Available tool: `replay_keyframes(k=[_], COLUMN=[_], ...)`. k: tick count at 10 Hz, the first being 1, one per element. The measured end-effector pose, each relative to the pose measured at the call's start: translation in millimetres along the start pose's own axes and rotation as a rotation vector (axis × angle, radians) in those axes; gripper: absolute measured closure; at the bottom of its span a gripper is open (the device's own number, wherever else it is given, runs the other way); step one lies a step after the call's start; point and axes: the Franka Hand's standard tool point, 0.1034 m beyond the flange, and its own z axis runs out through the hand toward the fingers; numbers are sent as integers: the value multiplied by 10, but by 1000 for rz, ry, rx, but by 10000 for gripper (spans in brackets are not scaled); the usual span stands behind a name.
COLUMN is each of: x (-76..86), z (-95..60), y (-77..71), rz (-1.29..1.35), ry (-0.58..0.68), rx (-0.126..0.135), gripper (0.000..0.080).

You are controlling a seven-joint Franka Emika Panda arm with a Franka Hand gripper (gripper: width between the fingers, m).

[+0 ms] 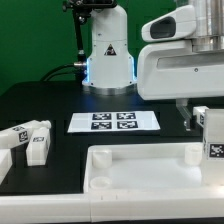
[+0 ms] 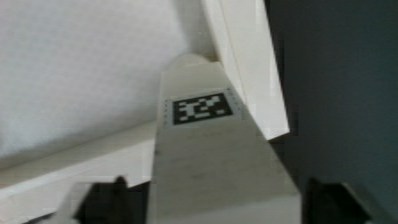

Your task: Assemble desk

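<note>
The white desk top (image 1: pixel 130 178) lies flat at the front of the table, rim up. My gripper (image 1: pixel 203 118) is closing on a white desk leg (image 1: pixel 211 138) with a black-and-white tag, upright at the top's corner on the exterior view's right. In the wrist view the leg (image 2: pixel 210 150) runs between my dark fingertips (image 2: pixel 107 200), and its far end meets the rim at the desk top's corner (image 2: pixel 107 70). I cannot tell whether it is seated there. Three more legs (image 1: pixel 38 142) lie loose on the exterior view's left.
The marker board (image 1: pixel 114 122) lies flat behind the desk top. The robot base (image 1: pixel 107 60) stands at the back. The table surface is black, with a green wall behind.
</note>
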Motion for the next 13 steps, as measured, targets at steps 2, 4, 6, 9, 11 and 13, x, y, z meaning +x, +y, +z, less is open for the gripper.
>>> replay_keyframes(k=[2,4,6,9,11,13], x=[10,13,7,-27,-23,-20], z=[-2,-2,-12,-8,-9,-11], y=[24,42,71,93,110,102], rz=[143,325,609,1093,1262,1428], ry=[1,3,-1,-44,-64,-73], rx=[-2,-5,-12,18,25,24], gripper=[514,514,514,512,511,511])
